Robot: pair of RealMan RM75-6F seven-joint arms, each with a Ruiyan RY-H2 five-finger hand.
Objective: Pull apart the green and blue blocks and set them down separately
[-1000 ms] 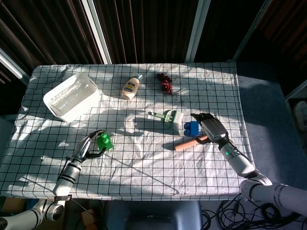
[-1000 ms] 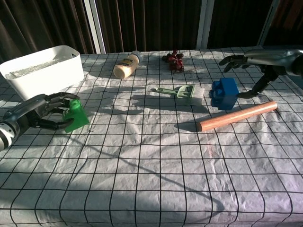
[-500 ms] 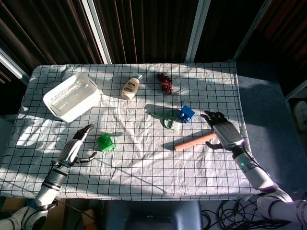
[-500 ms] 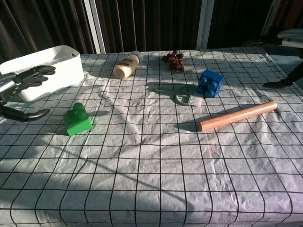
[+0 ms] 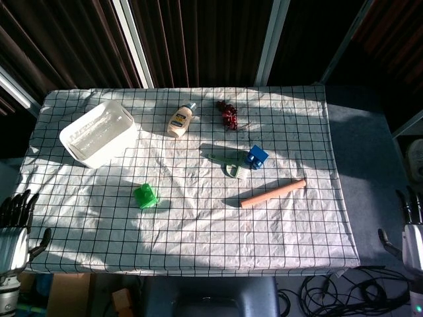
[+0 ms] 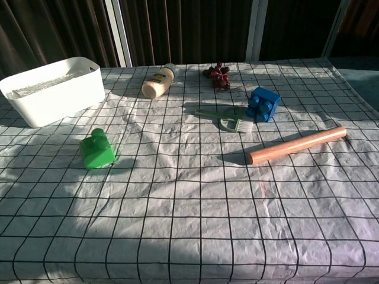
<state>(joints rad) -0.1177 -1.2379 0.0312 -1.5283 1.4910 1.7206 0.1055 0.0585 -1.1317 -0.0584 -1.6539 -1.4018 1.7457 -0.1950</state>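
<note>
The green block (image 5: 145,196) (image 6: 97,150) lies alone on the checked cloth, left of centre. The blue block (image 5: 256,157) (image 6: 263,104) sits far to its right, tilted, leaning against a green hand brush (image 5: 231,162) (image 6: 228,120). Both hands are raised off the table. My left hand (image 5: 12,230) hangs over the table's left front corner, fingers spread, holding nothing. My right hand (image 5: 411,226) shows at the right edge of the head view, past the table, fingers spread and empty. Neither hand appears in the chest view.
A wooden rolling pin (image 5: 272,193) (image 6: 296,145) lies right of centre. A white tub (image 5: 99,133) (image 6: 52,89) stands at the back left. A cream bottle (image 5: 180,120) (image 6: 157,82) and a dark red bunch of grapes (image 5: 229,115) (image 6: 218,75) lie near the far edge.
Both hands let go of the blocks and drew up and back, left to the left front, right to the right. The blue block moved back and left against the brush.
</note>
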